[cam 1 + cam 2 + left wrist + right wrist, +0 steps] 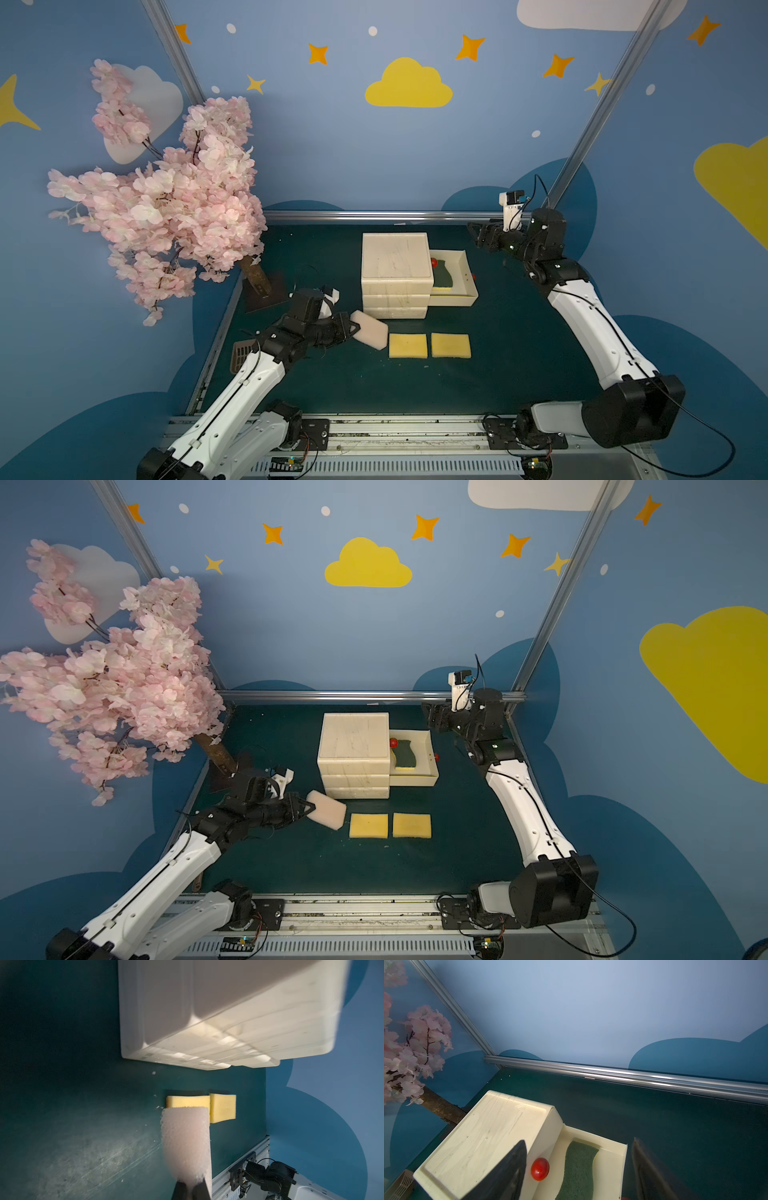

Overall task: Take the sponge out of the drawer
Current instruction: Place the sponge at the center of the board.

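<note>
My left gripper (353, 328) pinching pink sponge (372, 332) off cabinet (395, 257) edge. Right gripper (476, 235) spread near drawer (467, 266) rim. Right wrist view shows green sponge (578, 1167) plainest.

Dim, cool light on the dark green table mat (332, 386), corners darker. Right at the left pincer (190, 1187) the pale pink foam sponge (186, 1142) goes soft; beyond it, the cream plastic drawer cabinet (228, 1022) smears. Black fingers (512, 1172) of the right pincer (477, 237) blur.
</note>
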`<state>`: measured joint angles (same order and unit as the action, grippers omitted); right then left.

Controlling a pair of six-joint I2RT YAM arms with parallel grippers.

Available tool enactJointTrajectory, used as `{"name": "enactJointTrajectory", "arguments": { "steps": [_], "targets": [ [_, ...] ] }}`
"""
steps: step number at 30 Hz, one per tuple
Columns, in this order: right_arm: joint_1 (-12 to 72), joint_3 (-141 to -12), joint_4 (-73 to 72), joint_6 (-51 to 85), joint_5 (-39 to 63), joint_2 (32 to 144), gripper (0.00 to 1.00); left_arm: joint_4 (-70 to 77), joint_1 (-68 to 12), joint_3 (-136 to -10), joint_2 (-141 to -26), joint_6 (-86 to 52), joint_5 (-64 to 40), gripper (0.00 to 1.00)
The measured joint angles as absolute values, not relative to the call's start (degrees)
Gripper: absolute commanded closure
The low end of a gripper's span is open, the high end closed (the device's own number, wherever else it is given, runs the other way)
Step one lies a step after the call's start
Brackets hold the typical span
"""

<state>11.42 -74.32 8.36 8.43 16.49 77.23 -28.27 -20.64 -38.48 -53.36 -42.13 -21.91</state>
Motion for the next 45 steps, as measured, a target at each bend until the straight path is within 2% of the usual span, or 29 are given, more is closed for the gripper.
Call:
{"name": "enactJointTrajectory", "arguments": {
  "steps": [10,24,45],
  "targets": [
    [10.5,-72.7,8.7,8.6,15.8,77.2,0.21,-21.6,-20.3,-31.7,-61.8,-43.7,-21.0,0.98],
    [10.0,-72.6,9.4,8.6,15.4,77.2,0.21,-15.6,-18.8,-29.0,-72.1,-44.5,-19.5,0.98],
    [9.5,-72.5,10.6,8.8,15.4,77.6,0.21,-10.4,-18.7,-24.3,-69.6,-51.9,-15.6,0.97]
  ]
}}
